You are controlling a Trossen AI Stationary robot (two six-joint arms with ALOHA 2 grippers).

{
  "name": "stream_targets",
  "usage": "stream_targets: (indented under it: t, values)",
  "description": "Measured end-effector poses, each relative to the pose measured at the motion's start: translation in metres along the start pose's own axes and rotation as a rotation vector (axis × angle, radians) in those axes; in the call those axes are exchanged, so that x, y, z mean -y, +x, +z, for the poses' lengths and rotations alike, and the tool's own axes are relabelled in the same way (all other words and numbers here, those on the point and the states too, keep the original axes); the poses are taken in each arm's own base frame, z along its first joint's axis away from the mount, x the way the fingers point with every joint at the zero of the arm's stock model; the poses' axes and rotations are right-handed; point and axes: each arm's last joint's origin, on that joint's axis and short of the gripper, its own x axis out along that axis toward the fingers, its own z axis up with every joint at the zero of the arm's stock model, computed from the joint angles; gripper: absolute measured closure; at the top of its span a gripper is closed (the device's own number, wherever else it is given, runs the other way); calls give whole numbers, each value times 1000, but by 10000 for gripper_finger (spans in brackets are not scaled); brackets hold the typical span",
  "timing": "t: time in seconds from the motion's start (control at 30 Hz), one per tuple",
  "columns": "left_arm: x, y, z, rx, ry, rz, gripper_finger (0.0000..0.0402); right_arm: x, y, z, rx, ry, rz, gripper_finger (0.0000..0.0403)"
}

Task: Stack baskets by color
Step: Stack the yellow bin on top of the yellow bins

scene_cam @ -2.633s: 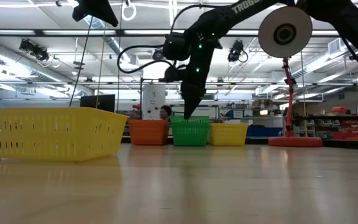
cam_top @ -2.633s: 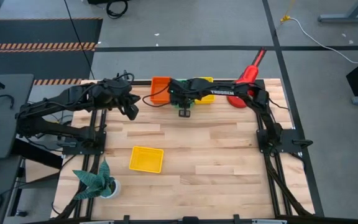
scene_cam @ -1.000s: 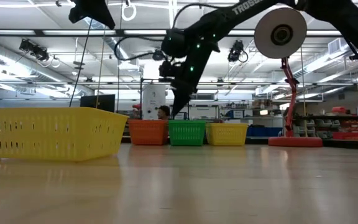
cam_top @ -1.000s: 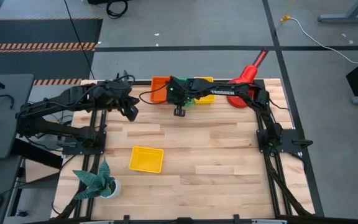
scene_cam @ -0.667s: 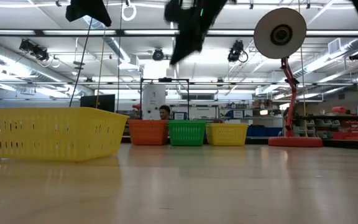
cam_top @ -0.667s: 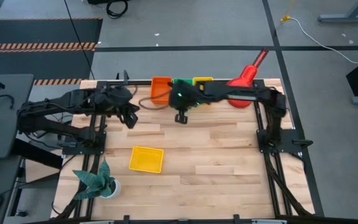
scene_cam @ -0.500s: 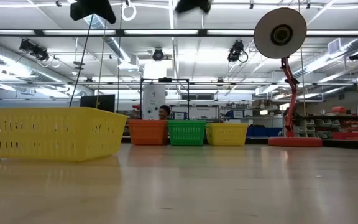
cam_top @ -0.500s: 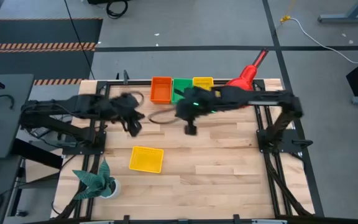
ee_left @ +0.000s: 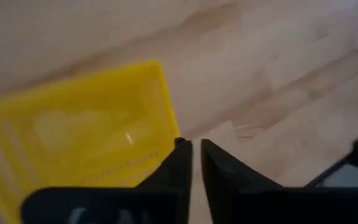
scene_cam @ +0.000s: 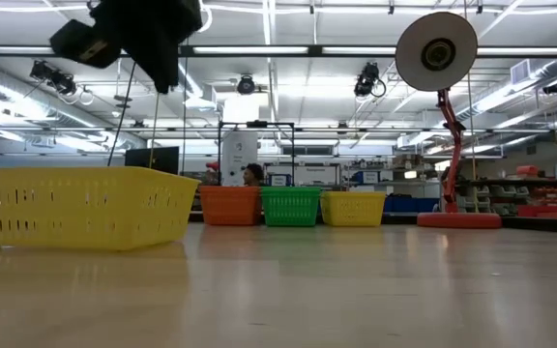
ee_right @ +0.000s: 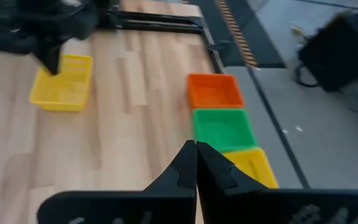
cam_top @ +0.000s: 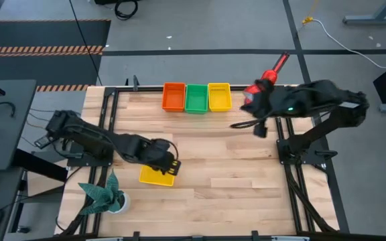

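I judge three stacks [cam_top: 196, 97] sit along the bench's far edge. One loose yellow basket [cam_top: 156, 176] remains, front-left; left gripper [cam_top: 168, 167] hovers above it, fingers narrowly parted.

A red lamp [cam_top: 265, 78] stands at the table's [cam_top: 233, 167] far edge, near the right gripper. A green plant [cam_top: 104, 193] sits near the left gripper.
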Motion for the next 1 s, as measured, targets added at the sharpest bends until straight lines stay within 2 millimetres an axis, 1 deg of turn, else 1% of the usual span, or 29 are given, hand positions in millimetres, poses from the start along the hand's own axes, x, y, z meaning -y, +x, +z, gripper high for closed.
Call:
stream_targets:
  t: [0.07,0.17,0.23,0.3,0.37,0.47,0.57,0.63,0.7,0.83,0.87,0.93,1.0]
  values:
    - [4,12,-4,-34,-71,4,339,7,-12,-6,12,16,-24,400]
    - [13,26,-6,-62,-154,-38,289,15,-25,-13,31,26,-44,400]
    - [16,36,-7,-72,-205,-39,252,19,-31,-15,48,22,-52,400]
    - [15,47,-9,-74,-243,6,220,22,-36,-17,60,20,-55,400]
    - [13,60,-11,-76,-269,50,199,23,-39,-18,67,18,-54,400]
    - [10,80,-12,-64,-267,112,191,24,-40,-19,69,9,-54,400]
    - [5,97,-10,-48,-207,175,210,24,-41,-20,63,4,-54,400]
    - [1,106,-5,-50,-141,216,236,24,-40,-21,50,-2,-52,400]
    - [-1,110,3,-54,-67,226,272,24,-40,-22,44,4,-53,400]
    - [4,114,28,-37,111,141,367,24,-40,-24,24,16,-53,400]
    - [8,113,36,-24,165,105,382,24,-40,-25,21,20,-53,400]
    - [20,110,52,12,284,0,387,24,-40,-25,20,32,-53,400]
    - [33,111,67,53,394,-100,387,24,-40,-25,20,40,-53,400]
